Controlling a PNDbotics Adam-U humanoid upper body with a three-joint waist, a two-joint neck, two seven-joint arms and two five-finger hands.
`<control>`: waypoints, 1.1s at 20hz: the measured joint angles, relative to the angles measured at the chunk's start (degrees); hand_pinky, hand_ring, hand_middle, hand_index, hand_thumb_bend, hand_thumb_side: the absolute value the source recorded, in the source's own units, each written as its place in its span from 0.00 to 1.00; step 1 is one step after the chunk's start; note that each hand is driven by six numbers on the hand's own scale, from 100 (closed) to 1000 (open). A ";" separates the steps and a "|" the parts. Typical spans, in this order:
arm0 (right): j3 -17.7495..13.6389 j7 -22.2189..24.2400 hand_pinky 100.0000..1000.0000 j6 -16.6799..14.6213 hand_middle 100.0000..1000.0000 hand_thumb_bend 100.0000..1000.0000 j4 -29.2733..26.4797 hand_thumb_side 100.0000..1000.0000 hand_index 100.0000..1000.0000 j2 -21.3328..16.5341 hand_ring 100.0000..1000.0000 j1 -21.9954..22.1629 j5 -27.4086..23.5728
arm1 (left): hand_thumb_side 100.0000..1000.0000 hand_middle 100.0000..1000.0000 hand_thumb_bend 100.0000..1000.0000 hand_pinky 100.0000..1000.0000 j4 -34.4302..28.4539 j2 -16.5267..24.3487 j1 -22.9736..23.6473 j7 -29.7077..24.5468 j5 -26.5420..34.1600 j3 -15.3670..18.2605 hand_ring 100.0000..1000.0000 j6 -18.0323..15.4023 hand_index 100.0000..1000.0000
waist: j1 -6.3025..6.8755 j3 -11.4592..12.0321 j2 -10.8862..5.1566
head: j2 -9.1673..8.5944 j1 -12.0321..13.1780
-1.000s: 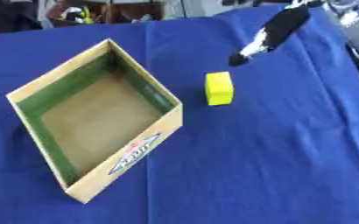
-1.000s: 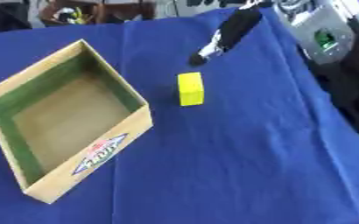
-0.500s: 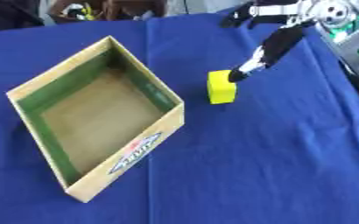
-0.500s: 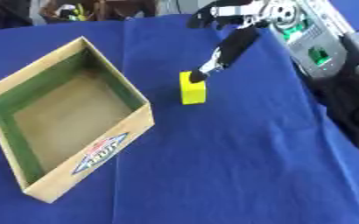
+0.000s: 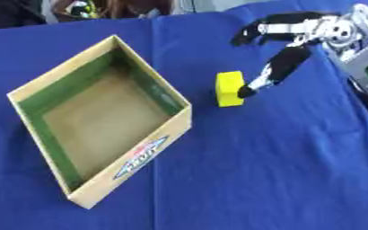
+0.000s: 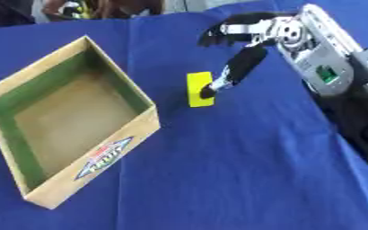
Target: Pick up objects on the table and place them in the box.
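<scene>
Left eye view shows the robot's black and silver right hand (image 5: 285, 42) reaching in from the upper right, above the blue cloth-covered table (image 5: 273, 157). The hand is spread wide: one long finger (image 5: 272, 74) points down and to the left, and its dark tip hovers above and in front of the small yellow rectangular block (image 5: 230, 89). The other fingers stretch out to the left, higher up and apart from the block, so nothing is closed around it. The hand holds nothing; it does not touch the block.

The yellow block stands on the cloth, just beside the right corner of the open cardboard box (image 5: 32, 90) but not touching it. It looks smooth, with sharp edges and flat faces.

The box is square and sits turned like a diamond. Its outside is tan cardboard with a printed label on the front wall, the inner walls are green, and the floor is plain brown. The cloth is soft and dark blue, with a fold line running down it.
</scene>
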 measured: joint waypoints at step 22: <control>2.36 -4.25 0.85 -0.63 0.80 0.58 5.89 0.38 0.87 2.96 0.89 0.60 6.46 | 1.00 0.79 0.00 0.71 0.00 -0.57 -0.32 0.01 0.50 -0.01 0.79 0.07 0.94 | 0.14 0.60 0.92 | -0.43 0.34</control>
